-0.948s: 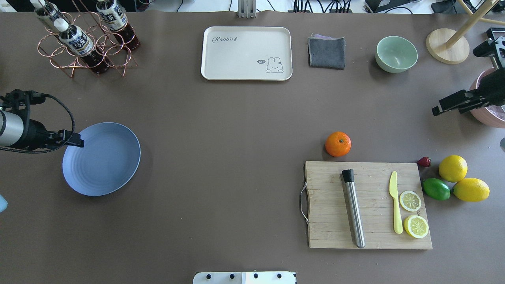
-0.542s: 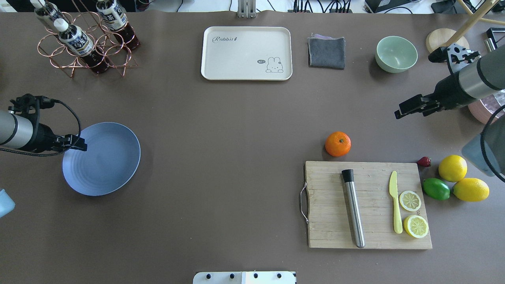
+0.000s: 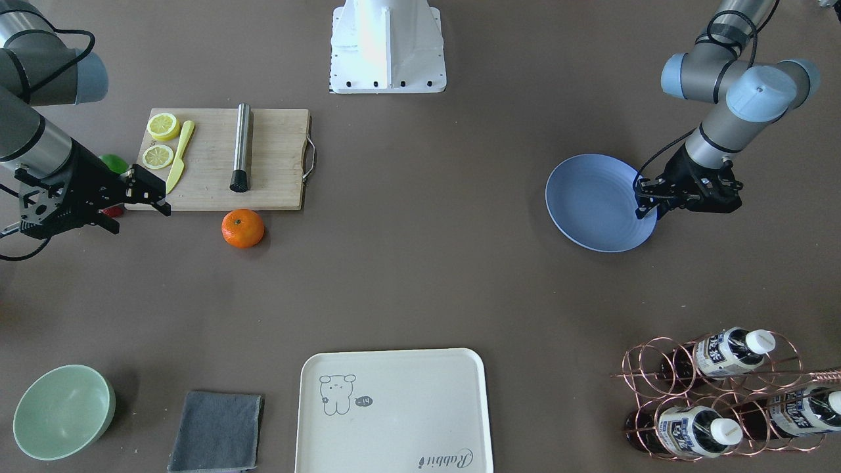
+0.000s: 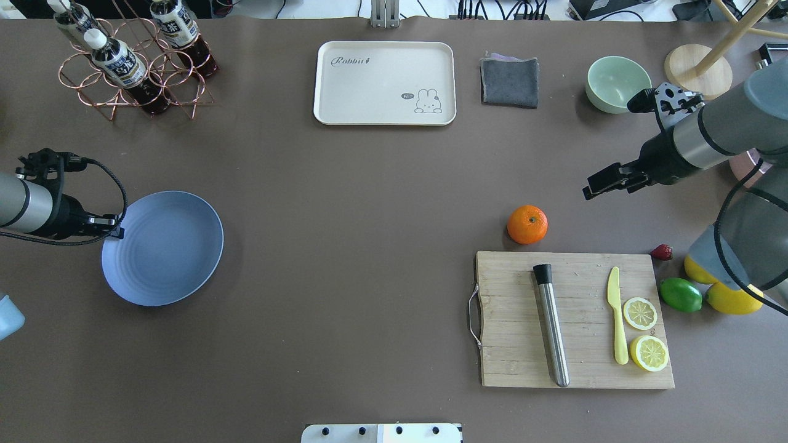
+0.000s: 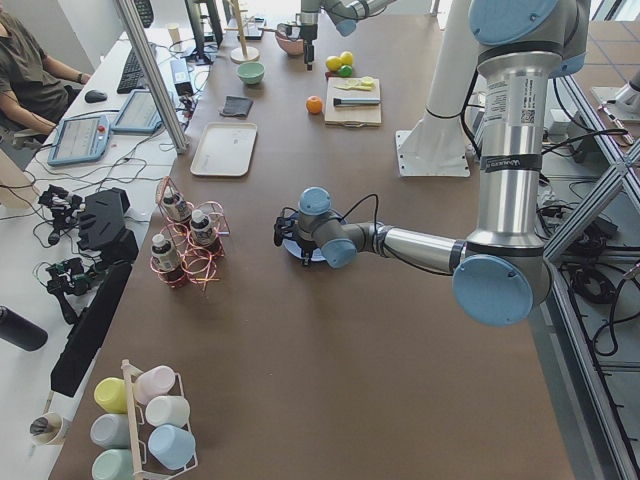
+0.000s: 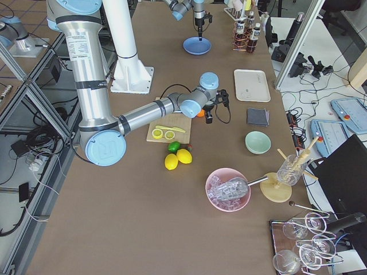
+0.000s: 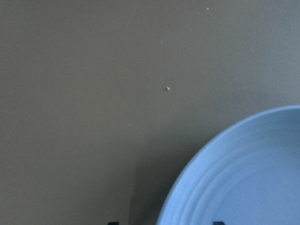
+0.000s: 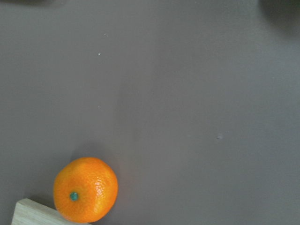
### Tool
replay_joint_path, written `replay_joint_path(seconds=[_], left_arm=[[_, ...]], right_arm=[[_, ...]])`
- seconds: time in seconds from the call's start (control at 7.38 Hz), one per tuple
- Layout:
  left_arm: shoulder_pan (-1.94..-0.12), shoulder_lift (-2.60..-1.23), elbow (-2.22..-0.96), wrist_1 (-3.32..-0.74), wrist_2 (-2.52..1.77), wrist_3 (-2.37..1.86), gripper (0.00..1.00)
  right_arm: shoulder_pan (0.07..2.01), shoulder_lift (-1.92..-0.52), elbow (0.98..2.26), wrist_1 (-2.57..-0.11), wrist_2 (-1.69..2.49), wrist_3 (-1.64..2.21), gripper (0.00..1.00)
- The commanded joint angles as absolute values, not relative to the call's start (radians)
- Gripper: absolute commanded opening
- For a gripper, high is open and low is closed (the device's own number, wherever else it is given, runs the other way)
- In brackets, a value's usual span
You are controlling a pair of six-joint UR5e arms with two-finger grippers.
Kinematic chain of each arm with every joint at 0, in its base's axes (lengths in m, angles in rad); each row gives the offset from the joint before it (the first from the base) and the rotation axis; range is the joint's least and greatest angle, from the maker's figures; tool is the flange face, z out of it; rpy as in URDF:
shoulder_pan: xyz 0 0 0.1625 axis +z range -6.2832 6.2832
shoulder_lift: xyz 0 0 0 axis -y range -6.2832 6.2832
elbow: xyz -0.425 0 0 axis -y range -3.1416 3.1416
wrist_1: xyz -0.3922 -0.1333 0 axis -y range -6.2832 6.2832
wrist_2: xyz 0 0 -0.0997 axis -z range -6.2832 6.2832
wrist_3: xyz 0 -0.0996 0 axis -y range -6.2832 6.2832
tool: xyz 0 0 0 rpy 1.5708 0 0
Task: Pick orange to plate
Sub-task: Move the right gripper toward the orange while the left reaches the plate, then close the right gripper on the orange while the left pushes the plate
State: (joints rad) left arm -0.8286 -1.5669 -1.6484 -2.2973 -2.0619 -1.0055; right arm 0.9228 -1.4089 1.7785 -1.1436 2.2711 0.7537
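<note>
Because its rind looks dimpled, waxy and faintly yielding, the small round bright-orange fruit (image 3: 243,228) should handle light and firm, though it is apt to roll. A hold across its widest middle seems safest.

Front-facing, it rests on the matte brown desk (image 3: 420,263) just beside the pale wooden cutting board (image 3: 276,157), well apart from the shallow, ringed light-blue plate (image 3: 594,203). The right hand (image 3: 142,221) hangs near it, released and empty.

The left wrist view shows the left hand (image 3: 649,209) closing, its tips straddling the plate's smooth rim.
</note>
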Motion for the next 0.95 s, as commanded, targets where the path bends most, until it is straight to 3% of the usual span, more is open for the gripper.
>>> replay_joint_path(seconds=[0.0,0.41,0.81], left_arm=[[-0.830,-1.624,-1.672,-2.289,-2.110,-1.084,0.00],[-0.824,-1.836,-1.707,-2.153,-2.126,-1.303,0.00],[-0.712,-1.951,-1.721,-2.086,-2.059,-1.443,0.00]], right_arm=[[0.852,-1.367,1.779,-1.149,2.214,0.834,1.00],[0.766,-1.338,1.764,-1.166,2.128,0.836,0.99],[0.681,-1.296,1.752,-1.224,2.033,0.870,0.95]])
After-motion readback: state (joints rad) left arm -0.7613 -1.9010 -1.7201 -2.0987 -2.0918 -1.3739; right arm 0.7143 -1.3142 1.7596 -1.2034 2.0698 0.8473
